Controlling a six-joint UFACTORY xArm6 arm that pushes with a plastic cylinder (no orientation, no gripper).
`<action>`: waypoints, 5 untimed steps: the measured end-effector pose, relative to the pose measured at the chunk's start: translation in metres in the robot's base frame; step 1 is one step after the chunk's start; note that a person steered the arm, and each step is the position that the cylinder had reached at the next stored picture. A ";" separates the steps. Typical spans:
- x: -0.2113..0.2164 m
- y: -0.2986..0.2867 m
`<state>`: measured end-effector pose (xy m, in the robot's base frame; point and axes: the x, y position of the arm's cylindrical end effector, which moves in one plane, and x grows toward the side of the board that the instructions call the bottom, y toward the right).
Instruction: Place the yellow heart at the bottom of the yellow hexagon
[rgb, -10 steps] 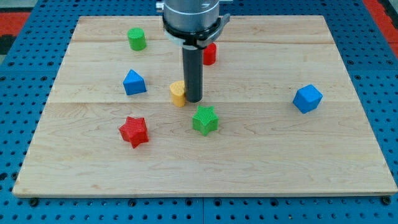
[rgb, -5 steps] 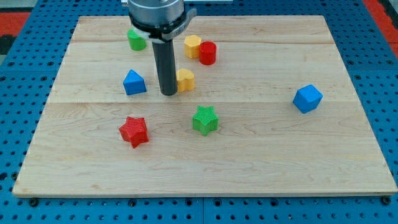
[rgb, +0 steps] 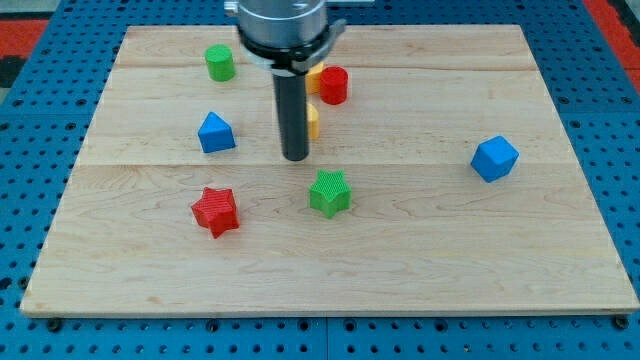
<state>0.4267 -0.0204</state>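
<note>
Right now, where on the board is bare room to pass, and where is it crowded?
Bare: the bottom strip below the red star and green star, and between green star and blue cube. Crowded: my tip beside the yellow heart, under the yellow hexagon and red cylinder.

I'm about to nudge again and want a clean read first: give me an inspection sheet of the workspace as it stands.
Surface: wooden board, flat, on a blue pegboard.
Job's things: yellow heart mostly hidden behind the rod; yellow hexagon just above it, also partly hidden, beside the red cylinder.
Clutter: green cylinder, blue triangular block, red star, green star, blue cube.
Fingers: none; my tip sits at the heart's lower left.
Cables: nothing seen.
Surroundings: red patches at the view's top corners.
</note>
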 end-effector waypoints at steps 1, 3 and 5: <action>-0.038 0.008; -0.041 0.008; -0.052 -0.015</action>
